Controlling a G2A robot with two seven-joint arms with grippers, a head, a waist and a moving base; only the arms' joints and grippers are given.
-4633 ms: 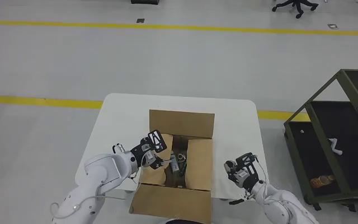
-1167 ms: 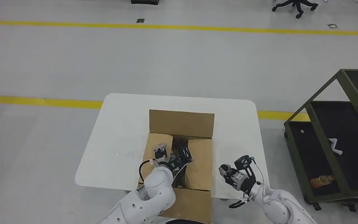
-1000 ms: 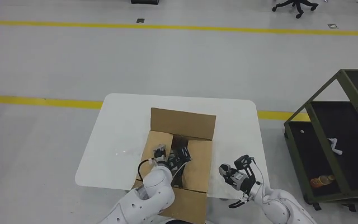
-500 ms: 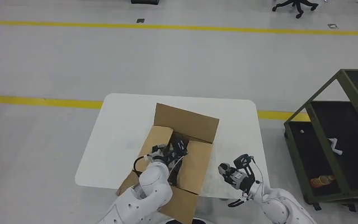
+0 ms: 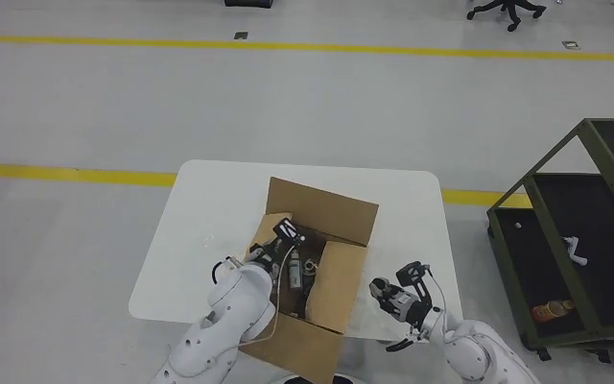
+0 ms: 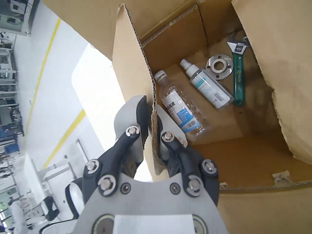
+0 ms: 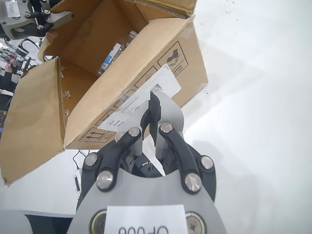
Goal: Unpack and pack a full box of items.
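The cardboard box [image 6: 170, 42] holds 4 items: water bottle [image 6: 180, 109], spray bottle [image 6: 207, 86], flange [image 6: 219, 67] and wrench [image 6: 238, 74]. The left tool [image 6: 151, 107] clamps the box's side flap [image 6: 129, 62]; the right tool [image 7: 153, 101] is closed and empty.

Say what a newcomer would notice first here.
The open cardboard box sits skewed on the white table, with the left gripper clamped on its side flap. Inside lie a clear bottle, a spray bottle, a metal flange and a green-handled wrench. The right gripper hangs shut beside the box.

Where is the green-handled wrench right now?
In the left wrist view, the green-handled adjustable wrench lies inside the brown cardboard box, right beside the round metal flange.
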